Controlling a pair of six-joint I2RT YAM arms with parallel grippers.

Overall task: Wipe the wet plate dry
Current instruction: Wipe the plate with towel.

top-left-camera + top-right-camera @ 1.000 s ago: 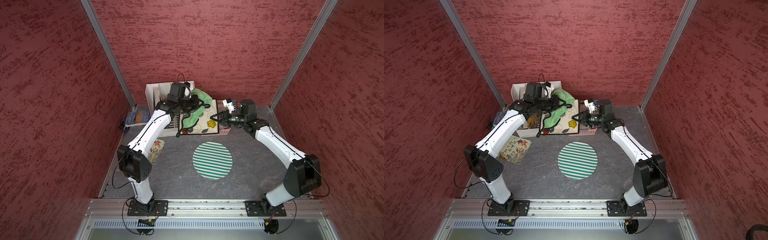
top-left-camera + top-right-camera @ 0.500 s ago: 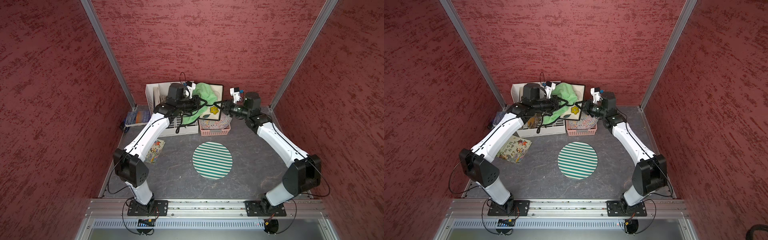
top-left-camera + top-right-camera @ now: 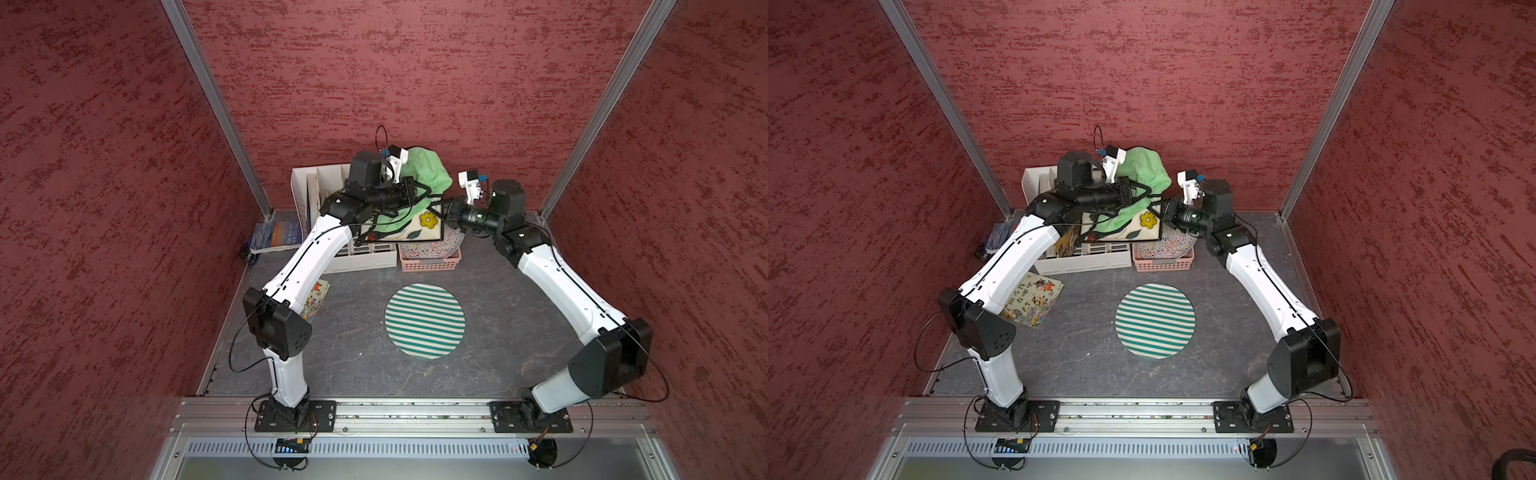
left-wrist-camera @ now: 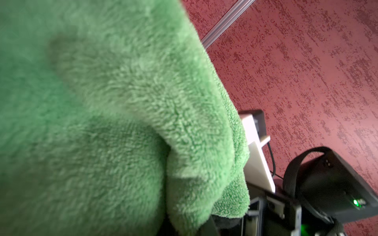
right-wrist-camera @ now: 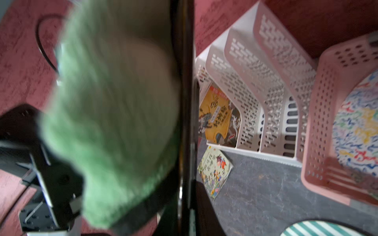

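Two end effectors meet high over the rear of the surface [image 3: 353,345]. The left end effector [image 3: 424,195] is pressed together on the green towel [image 3: 428,170], which drapes over it and lies against the flowered face of the square plate [image 3: 430,230]. The right end effector [image 3: 448,210] pinches that plate by its black-rimmed side edge, jaws nearly closed; in the right wrist view the rim runs straight between them. The plate hangs tilted, clear of the surface, above the white rack [image 3: 365,259] and the pink basket [image 3: 430,262]. A striped disc [image 3: 424,320] lies well apart, nearer the front.
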